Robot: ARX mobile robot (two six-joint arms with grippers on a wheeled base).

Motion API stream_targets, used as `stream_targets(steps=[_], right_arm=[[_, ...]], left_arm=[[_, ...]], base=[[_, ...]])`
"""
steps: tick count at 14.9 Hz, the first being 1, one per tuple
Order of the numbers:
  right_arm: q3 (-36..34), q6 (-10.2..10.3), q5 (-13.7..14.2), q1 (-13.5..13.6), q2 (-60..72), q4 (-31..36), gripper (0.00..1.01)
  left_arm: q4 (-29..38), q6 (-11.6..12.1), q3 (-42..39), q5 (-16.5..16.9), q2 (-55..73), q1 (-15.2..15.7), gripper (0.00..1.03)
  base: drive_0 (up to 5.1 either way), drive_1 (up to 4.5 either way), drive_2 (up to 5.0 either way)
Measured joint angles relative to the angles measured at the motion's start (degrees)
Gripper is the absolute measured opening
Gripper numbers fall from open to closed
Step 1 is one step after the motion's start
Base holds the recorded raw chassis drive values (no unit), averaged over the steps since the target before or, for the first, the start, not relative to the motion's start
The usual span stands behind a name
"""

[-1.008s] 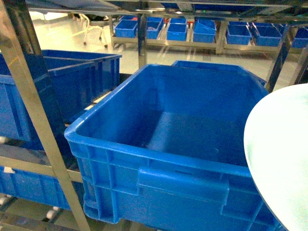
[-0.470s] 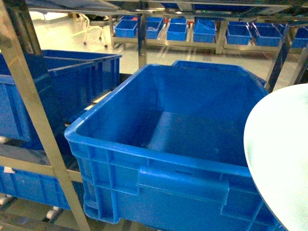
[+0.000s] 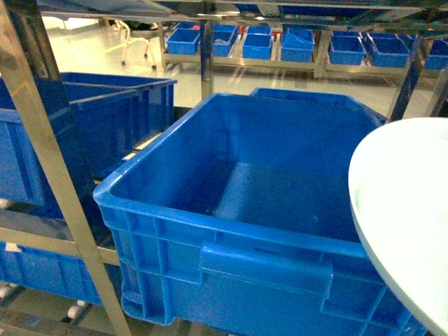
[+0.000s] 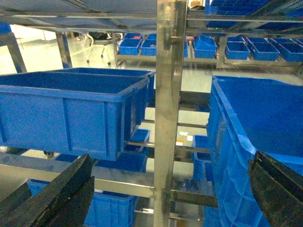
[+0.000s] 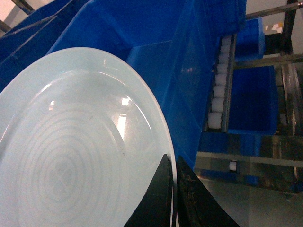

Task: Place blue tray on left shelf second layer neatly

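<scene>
The blue tray (image 3: 409, 210) is a pale sky-blue round dish held in the air at the right of the head view, overlapping the near right corner of a big dark-blue crate (image 3: 238, 203). In the right wrist view the blue tray (image 5: 71, 151) shows its concentric rings, and my right gripper (image 5: 173, 165) is shut on its rim. The left shelf (image 3: 42, 140) is a stainless-steel rack with crates on its tiers. My left gripper (image 4: 170, 189) stands open in front of a steel upright (image 4: 168, 109), with nothing between its fingers.
A second dark-blue crate (image 4: 71, 109) sits on the shelf to the left of the upright. Lower tiers hold more crates (image 3: 42, 273). White rollers (image 5: 220, 90) line the rail beside the big crate. Far racks with small blue bins (image 3: 294, 45) stand across the floor.
The blue tray has shifted slightly left and up in the head view, reaching further over the big crate's corner. Shelf and crates stay still.
</scene>
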Motion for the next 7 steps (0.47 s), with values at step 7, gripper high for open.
stream_targets(steps=[7], right_arm=[[13.9,4.6,2.1,13.2,19.9,3.1,0.02]], left_arm=[[0.0,0.0,0.0,0.0,0.0,0.0,0.98]], base=[[0.0,0.00,0.0]])
